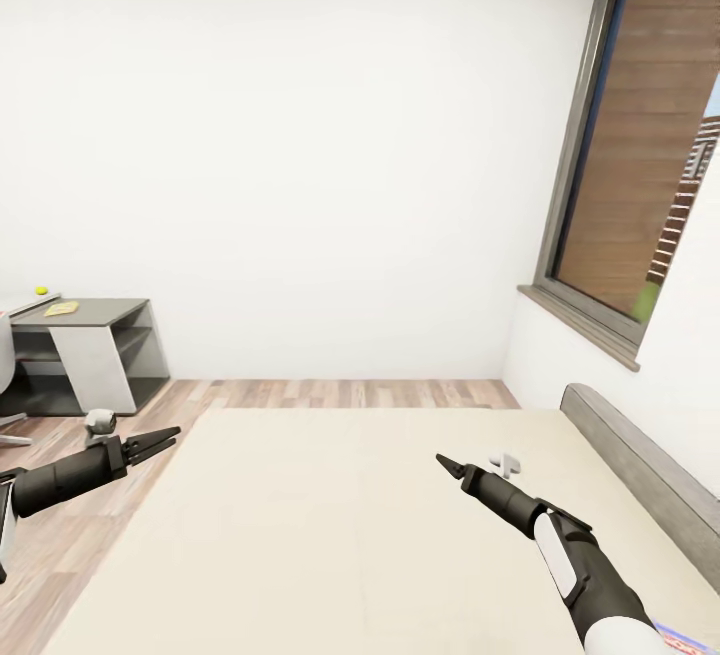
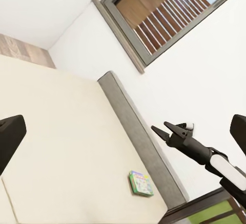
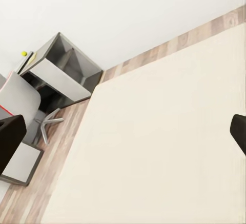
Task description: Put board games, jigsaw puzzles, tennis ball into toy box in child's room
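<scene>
The bed (image 1: 330, 525) with its beige mattress and grey headboard (image 1: 640, 465) lies right below me. A white-and-green board game (image 2: 141, 183) rests flat on the mattress close to the headboard; a colourful corner (image 1: 685, 639) of a box peeks out beside my right forearm. My left gripper (image 1: 160, 440) hovers open at the bed's left edge, and my right gripper (image 1: 445, 462) (image 2: 161, 128) hangs open over the mattress; both are empty. Far left stands the table (image 1: 100, 315) with the tennis ball (image 1: 41, 290) (image 3: 23, 53) and a flat yellow item (image 1: 62, 308). The toy box is out of view.
A pale office chair (image 3: 20, 101) stands in front of the table. Wood floor (image 1: 340, 393) runs between bed and white wall. A large grey-framed window (image 1: 640, 165) fills the right wall above the headboard.
</scene>
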